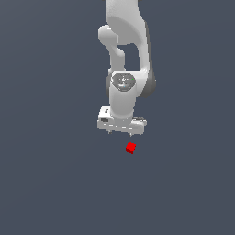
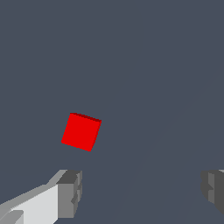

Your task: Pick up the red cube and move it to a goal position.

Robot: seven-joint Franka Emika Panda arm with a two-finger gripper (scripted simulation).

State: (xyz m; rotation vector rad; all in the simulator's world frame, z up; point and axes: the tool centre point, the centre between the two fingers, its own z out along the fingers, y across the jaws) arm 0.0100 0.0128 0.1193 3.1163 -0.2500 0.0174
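A tiny bright red cube (image 1: 131, 148) lies on the grey surface, just in front of and a little to the exterior view's right of my white gripper (image 1: 120, 133). The gripper hangs above the surface with its short fingers pointing down, apart from the cube and holding nothing. In the wrist view the red cube (image 2: 81, 131) lies beyond the grey fingertips (image 2: 70, 192), nearer one finger than the other, outside the gap. The gripper (image 2: 142, 190) is open wide there.
The plain dark grey surface (image 1: 55, 183) fills both views. The white arm (image 1: 126, 55) rises behind the gripper. No other object shows.
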